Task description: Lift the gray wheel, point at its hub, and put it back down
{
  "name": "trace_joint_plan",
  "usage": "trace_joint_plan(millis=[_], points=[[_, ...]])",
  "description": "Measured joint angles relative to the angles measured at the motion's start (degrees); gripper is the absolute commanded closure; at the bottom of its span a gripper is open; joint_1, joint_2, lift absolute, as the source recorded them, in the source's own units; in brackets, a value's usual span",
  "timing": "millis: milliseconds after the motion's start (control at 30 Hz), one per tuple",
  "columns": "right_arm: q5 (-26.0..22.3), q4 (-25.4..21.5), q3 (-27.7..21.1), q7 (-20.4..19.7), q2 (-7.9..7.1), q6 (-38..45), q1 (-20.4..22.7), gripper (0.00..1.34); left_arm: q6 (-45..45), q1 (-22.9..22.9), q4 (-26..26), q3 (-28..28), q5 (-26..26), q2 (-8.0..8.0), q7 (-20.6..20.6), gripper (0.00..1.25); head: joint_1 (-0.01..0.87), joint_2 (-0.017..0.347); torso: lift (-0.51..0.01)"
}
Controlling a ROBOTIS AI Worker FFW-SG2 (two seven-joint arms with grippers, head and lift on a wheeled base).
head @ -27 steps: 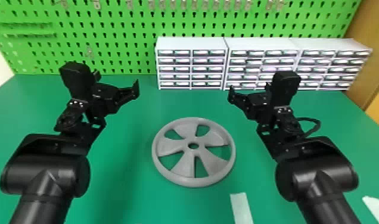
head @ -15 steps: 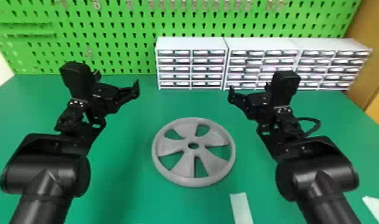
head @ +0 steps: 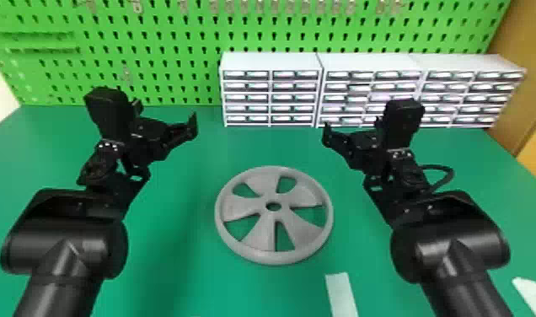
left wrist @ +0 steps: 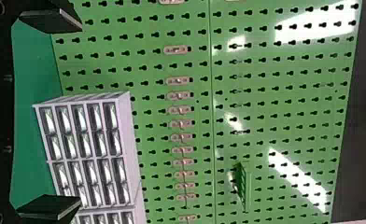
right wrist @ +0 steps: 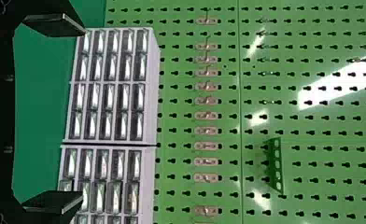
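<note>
Well, the gray wheel (head: 261,232) lies flat, in from the far edge of the surface (head: 178,274). My left claw (left wrist: 79,114) and right claw (right wrist: 83,113) are open and empty. Lifting seems first, so I should grab its rim (head: 274,257).

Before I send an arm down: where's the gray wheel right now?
In the head view, the gray wheel lies flat on the green table, midway between the two arms and nearer the robot than the drawer units.
</note>
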Motion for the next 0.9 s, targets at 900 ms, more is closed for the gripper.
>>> trace_joint_plan(millis=[900], points=[[-2.36,-8.78,-1.73,-2.95,1.18,43.40,-7.84,0.07,0.40,-0.12,0.00,0.06,-0.10,0.02,-0.31,0.00,0.692,0.048,-0.088]])
